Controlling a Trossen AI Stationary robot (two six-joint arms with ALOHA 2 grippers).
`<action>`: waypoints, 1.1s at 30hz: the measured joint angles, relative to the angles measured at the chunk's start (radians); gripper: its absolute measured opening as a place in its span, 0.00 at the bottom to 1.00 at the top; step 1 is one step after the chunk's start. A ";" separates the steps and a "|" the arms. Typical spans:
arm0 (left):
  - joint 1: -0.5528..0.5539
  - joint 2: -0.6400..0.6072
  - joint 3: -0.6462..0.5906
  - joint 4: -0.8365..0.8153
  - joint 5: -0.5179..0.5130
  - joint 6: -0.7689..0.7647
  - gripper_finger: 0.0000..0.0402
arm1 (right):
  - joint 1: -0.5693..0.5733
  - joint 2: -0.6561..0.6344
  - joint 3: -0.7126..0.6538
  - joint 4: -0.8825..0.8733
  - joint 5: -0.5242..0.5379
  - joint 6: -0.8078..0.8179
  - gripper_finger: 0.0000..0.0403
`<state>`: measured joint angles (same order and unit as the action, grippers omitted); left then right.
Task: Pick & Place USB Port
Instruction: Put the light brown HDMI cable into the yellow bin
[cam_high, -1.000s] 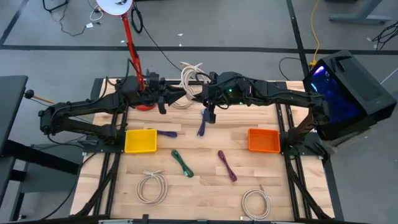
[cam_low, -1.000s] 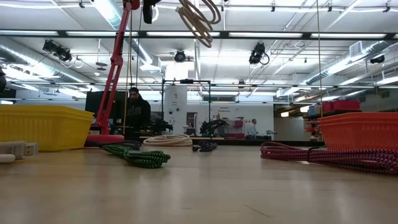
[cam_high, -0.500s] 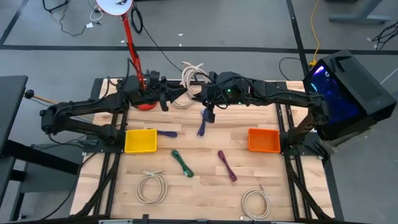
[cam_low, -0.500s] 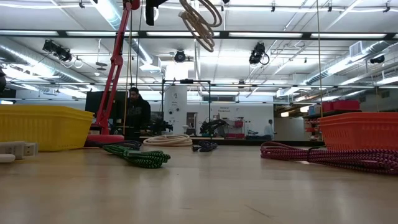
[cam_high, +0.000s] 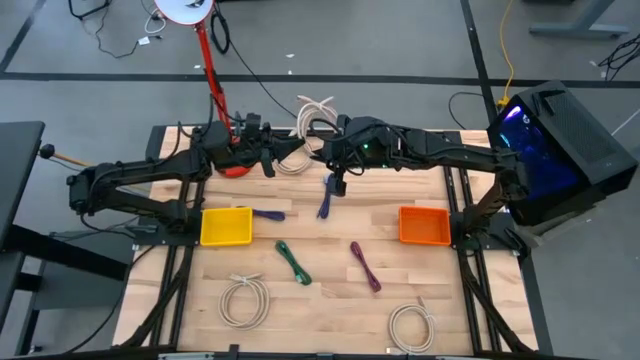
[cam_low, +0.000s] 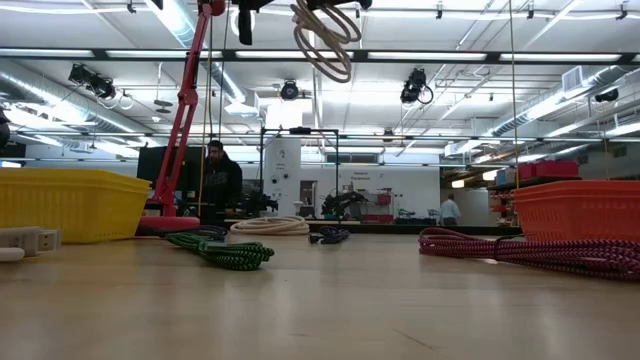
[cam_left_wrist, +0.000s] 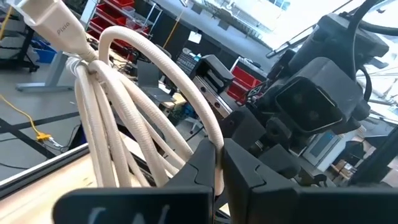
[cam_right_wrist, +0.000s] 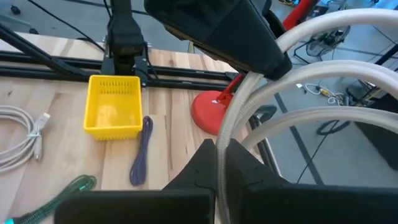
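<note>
A cream coiled USB cable (cam_high: 313, 113) is held up in the air over the far middle of the table; in the low view the coil (cam_low: 325, 38) hangs at the top edge. Its flat plug (cam_left_wrist: 53, 25) shows in the left wrist view. My left gripper (cam_high: 284, 150) comes from the table's left and my right gripper (cam_high: 320, 150) from the right, facing each other. Both are shut on the coil. In each wrist view the other arm's gripper stands close behind the loops. My left gripper (cam_left_wrist: 219, 150) pinches one strand of the coil's loop (cam_left_wrist: 208, 127) between its two fingers, coming roughly level from the table's left. The coil is lifted clear of the table, its bundled strands fanning away from the fingers. My right gripper (cam_right_wrist: 221, 148) pinches a strand of the loop (cam_right_wrist: 231, 124) between its two fingers, coming from the table's right and lying across the strand. The other loops (cam_right_wrist: 311, 74) arc away beyond the fingers, clear of the table.
On the table are a yellow bin (cam_high: 226, 225), an orange bin (cam_high: 424, 225), a purple cable (cam_high: 268, 214), a blue cable (cam_high: 326, 197), a green cable (cam_high: 293, 262), a magenta cable (cam_high: 364, 266), three white coils (cam_high: 245, 300) (cam_high: 411, 325), and a red lamp base (cam_high: 230, 165) at the far edge.
My left gripper has moved a little toward the table's far side, and the lifted coil hangs slightly lower in the low view. My right gripper has kept its hold; my left has just closed on the coil.
</note>
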<state>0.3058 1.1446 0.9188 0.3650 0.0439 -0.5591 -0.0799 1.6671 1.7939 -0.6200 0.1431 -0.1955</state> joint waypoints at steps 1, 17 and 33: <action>0.000 0.000 0.000 -0.002 -0.002 0.003 0.03 | 0.000 0.000 0.000 -0.002 0.003 0.000 0.01; 0.040 -0.141 -0.005 -0.460 -0.215 0.068 0.03 | -0.069 -0.029 0.001 -0.015 0.135 -0.030 0.27; -0.116 -0.278 -0.002 -1.066 -0.257 -0.234 0.03 | -0.234 -0.041 0.002 -0.086 0.154 -0.053 0.24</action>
<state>0.1896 0.8664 0.9171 -0.7013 -0.2129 -0.7933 -0.3144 1.6257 1.7958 -0.7061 0.2967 -0.2481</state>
